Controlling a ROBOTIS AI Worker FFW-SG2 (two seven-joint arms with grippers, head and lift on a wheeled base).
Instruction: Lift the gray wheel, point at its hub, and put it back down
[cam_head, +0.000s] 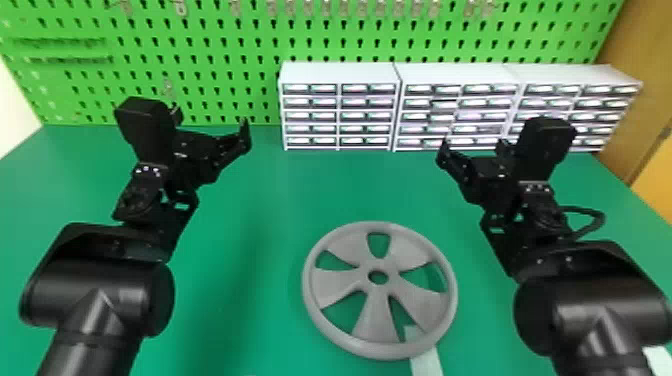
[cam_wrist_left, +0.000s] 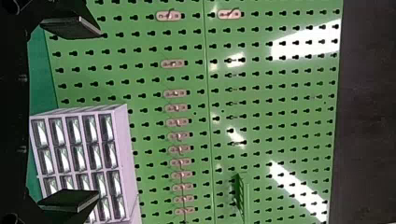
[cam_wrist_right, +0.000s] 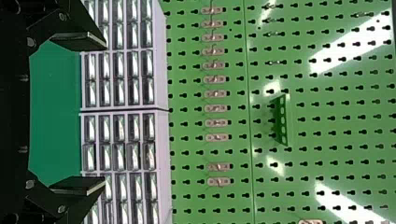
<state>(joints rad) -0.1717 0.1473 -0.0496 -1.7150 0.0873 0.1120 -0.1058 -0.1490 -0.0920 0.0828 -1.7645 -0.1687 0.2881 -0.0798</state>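
Gray wheel (cam_head: 375, 305): one, flat on your green tabletop (cam_head: 270, 200), hub (cam_head: 378, 264) facing up, near edge over a pale strip (cam_head: 428, 359). Left end effector (cam_wrist_left: 97, 112): fingers spread, empty. Right end effector (cam_wrist_right: 104, 114): likewise; both sit beyond the wheel, towards the drawer cabinets (cam_head: 340, 75). Step in hand: apparently ahead of the lift. Next move: you likely lower both to opposite sides of the rim (cam_head: 307, 280), then close evenly
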